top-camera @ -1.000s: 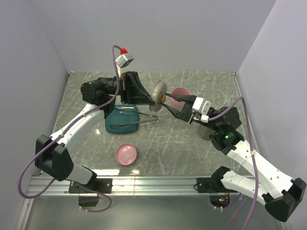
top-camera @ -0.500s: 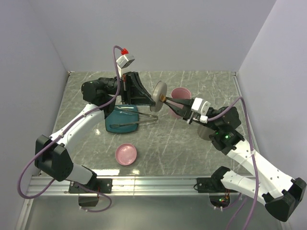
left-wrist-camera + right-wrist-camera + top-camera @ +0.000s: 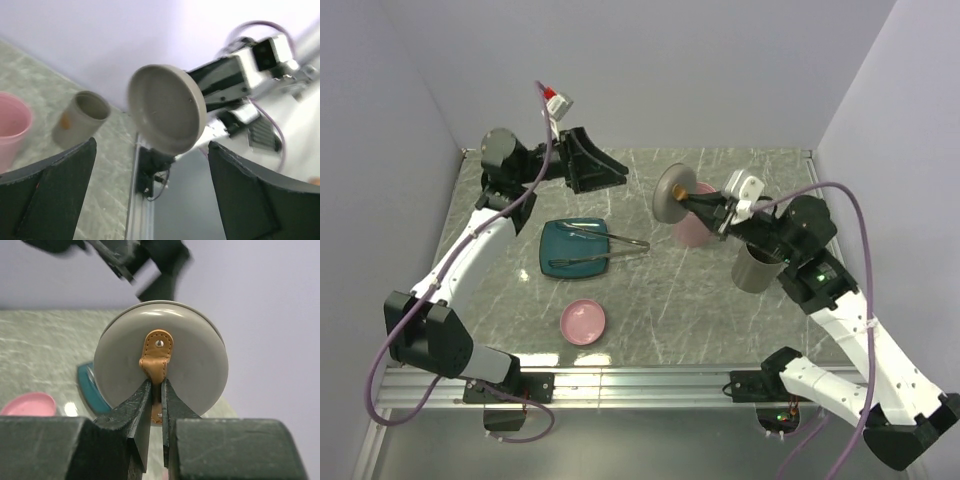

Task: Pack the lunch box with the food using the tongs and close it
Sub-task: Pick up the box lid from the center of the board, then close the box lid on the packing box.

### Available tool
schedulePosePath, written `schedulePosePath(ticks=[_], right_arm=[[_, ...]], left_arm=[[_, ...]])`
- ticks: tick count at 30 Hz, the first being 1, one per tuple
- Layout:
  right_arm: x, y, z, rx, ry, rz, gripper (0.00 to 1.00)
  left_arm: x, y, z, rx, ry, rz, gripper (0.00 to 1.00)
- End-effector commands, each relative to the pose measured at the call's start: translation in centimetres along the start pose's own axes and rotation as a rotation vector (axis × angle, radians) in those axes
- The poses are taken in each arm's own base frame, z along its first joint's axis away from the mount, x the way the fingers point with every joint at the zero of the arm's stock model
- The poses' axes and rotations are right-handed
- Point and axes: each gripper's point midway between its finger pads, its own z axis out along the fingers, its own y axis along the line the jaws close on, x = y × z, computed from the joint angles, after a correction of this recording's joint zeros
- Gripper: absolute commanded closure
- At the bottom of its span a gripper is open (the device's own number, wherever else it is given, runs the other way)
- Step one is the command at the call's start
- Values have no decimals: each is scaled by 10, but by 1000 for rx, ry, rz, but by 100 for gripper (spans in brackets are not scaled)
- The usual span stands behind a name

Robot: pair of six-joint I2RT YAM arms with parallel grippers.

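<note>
Aloft, grey round lid [image 3: 200,365], tan tab [image 3: 156,352] in the right hand [image 3: 156,384].

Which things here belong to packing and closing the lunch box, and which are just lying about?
In the job:
grey lid, pinched by its tan tab in the right hand; grey container; tongs; left hand, open and empty.

Lying about, apparently:
teal plate under the tongs; pink cup; pink dish.

No food is discernible.

The left wrist view crops the pink cup [image 3: 12,125] at its left edge, and from above the grey lid [image 3: 672,192] partly covers it.
</note>
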Motion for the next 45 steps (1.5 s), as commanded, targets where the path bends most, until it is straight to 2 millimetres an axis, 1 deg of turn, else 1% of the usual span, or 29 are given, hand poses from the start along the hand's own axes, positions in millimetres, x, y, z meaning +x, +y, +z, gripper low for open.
schedulePosePath(ticks=[1,2,3,4,5,6,7,8,9,10,11,12,13,14,15,16,17,18,20,21,22,25,31,37,44,45], right_arm=[[10,-14,-31,83,177,53,100],[20,-23,-38,119,234,69,100],[34,-28,-41,135,299,94,100],[45,-25,-53,129,387,129,100],[55,-30,-60,147,444,151,100],[72,-41,-68,181,517,182,100],[83,-41,-83,189,605,204,100],[91,-47,-91,207,652,224,100],[107,-51,-96,209,712,257,100],[116,-57,-115,236,802,285,100],[125,-60,-123,244,846,319,100],[144,-65,-130,240,918,372,100],[145,-69,-149,261,977,417,100],[150,-73,-156,272,997,452,100],[159,-76,-162,270,1041,483,100],[161,-83,-175,309,1072,499,100],[164,-89,-184,344,1112,492,100],[170,-91,-188,341,1143,506,100],[171,-91,-193,338,1187,530,100],[176,-94,-194,333,1211,551,100],[180,-91,-197,333,1238,582,100],[194,-90,-200,315,1298,624,100],[206,-91,-204,336,1336,640,100],[219,-93,-204,346,1345,643,100],[229,-83,-202,320,1347,664,100],[232,-78,-203,311,1354,680,100]], left_arm=[[0,21,-12,-219,37,151,1],[-2,23,-14,-261,48,204,1],[-7,39,-19,-353,41,309,1],[-5,43,-23,-393,51,326,1],[5,50,-30,-443,90,297,1],[4,61,-37,-509,102,343,1],[7,65,-41,-542,117,332,0],[15,69,-47,-576,149,302,1],[19,75,-51,-598,172,309,1],[22,80,-55,-631,181,292,1],[28,84,-58,-643,199,279,1],[37,88,-61,-651,227,267,1],[39,92,-65,-677,231,264,0],[46,99,-69,-700,240,243,1],[49,102,-72,-713,246,245,1],[50,101,-74,-719,243,252,1],[55,109,-80,-756,244,246,1],[55,110,-81,-771,233,247,1],[55,111,-86,-791,233,274,1],[55,110,-87,-795,234,282,1],[54,111,-88,-801,233,282,1],[54,108,-87,-795,235,277,0],[52,106,-89,-807,223,286,1],[53,104,-84,-783,216,263,1],[55,107,-86,-798,215,257,1],[55,108,-86,-800,213,254,1]])
